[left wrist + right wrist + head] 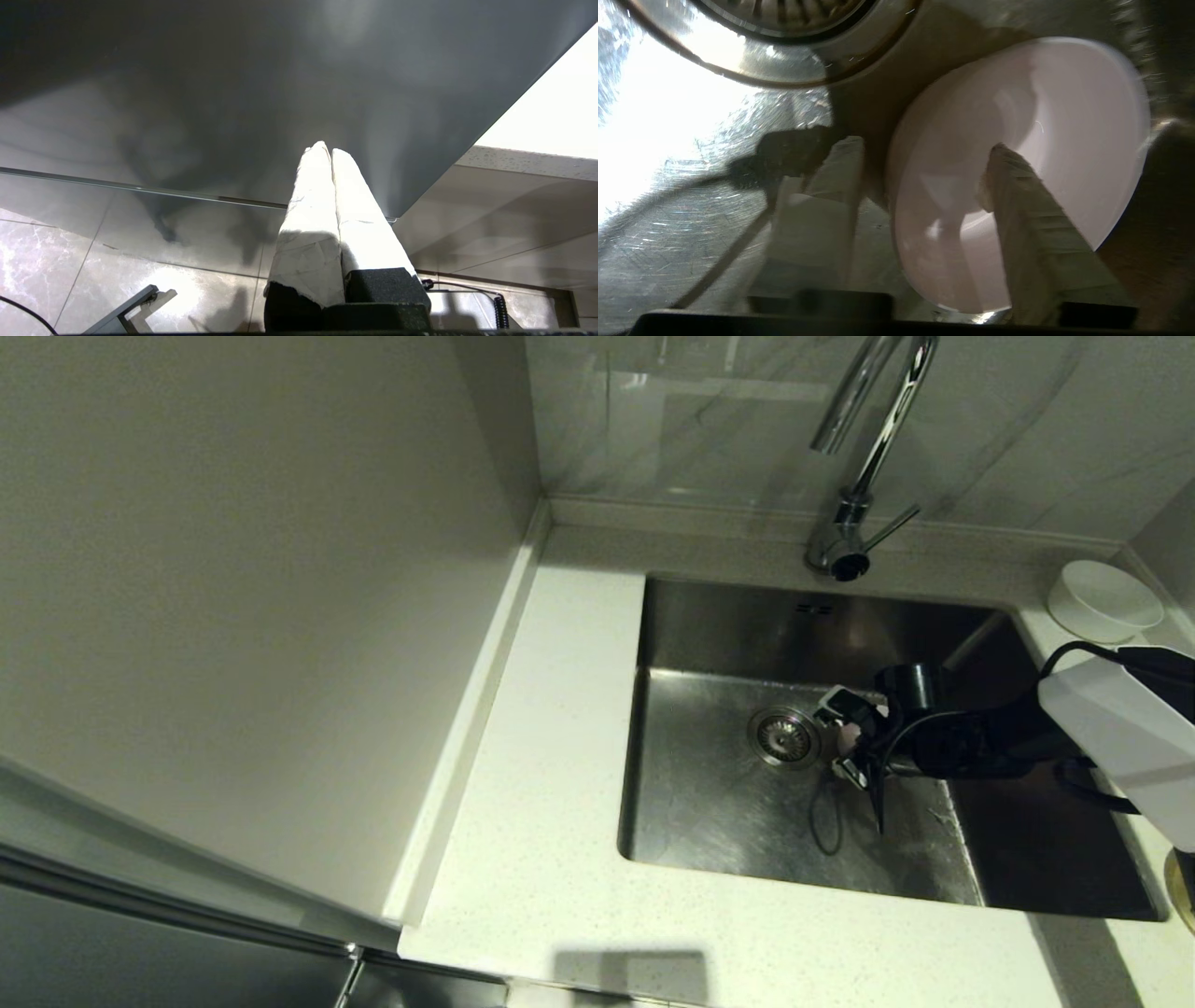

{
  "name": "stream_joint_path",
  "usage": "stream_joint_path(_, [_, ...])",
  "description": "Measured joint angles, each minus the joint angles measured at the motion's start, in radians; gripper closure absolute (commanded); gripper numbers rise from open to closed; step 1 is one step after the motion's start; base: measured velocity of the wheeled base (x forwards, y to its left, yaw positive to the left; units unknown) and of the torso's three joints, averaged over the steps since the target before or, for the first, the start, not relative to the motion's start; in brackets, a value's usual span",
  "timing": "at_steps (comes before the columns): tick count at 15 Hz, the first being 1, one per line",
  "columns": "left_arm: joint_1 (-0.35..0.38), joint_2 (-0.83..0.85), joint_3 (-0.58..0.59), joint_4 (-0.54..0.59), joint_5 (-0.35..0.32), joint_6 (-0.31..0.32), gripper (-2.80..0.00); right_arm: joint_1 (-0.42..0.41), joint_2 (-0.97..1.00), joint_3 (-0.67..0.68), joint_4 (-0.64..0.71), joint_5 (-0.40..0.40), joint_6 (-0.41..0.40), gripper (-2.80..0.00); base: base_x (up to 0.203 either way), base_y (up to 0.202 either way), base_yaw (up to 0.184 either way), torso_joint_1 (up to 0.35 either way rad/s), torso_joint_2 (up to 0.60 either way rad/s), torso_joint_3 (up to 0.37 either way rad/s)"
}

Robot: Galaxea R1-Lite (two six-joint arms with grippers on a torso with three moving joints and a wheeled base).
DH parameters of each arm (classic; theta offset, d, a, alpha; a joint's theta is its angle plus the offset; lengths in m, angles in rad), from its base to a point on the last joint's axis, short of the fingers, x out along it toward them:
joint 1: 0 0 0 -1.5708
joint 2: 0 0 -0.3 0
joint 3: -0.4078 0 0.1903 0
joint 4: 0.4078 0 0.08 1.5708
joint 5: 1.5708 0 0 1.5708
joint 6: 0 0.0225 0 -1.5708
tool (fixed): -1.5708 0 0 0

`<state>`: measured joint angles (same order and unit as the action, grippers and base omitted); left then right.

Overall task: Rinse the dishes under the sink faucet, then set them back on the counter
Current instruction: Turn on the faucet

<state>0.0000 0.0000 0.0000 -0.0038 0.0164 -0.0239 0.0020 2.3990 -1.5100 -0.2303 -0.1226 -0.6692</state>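
The pale pink bowl [1064, 116] lies on the floor of the steel sink [709, 803], beside the round drain strainer [782, 735]; in the head view only a bit of the pink bowl [848, 737] shows past my wrist. My right gripper [924, 144] is open and straddles its rim, one finger inside the bowl and the other outside, with a gap to the wall. From above, the right gripper [840, 739] sits low in the basin. The white bowl [1104, 600] stands on the counter at the back right. My left gripper [327, 149] is shut and empty, parked below the counter.
The chrome gooseneck faucet [873, 439] rises behind the sink, its lever [892, 525] pointing right. The speckled counter [541, 784] runs along the sink's left and front. A yellowish rim [1184, 891] shows at the right edge. A tall panel [233, 616] stands at left.
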Motion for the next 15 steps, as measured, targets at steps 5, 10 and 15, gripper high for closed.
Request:
stream_joint_path(5, [0.0,0.0,0.0,0.0,0.0,0.0,0.0,-0.022,-0.189,0.016,0.171,0.05,0.022,-2.8,0.0,0.0,0.0,0.0,0.0,0.0])
stream_joint_path(10, [0.0,0.0,0.0,0.0,0.0,0.0,0.0,-0.042,-0.461,-0.013,0.5,0.186,0.139,-2.8,0.0,0.0,0.0,0.0,0.0,0.0])
stream_joint_path(15, [0.0,0.0,0.0,0.0,0.0,0.0,0.0,-0.067,-0.504,-0.257,0.616,0.211,0.33,0.0,0.0,0.0,0.0,0.0,0.0,0.0])
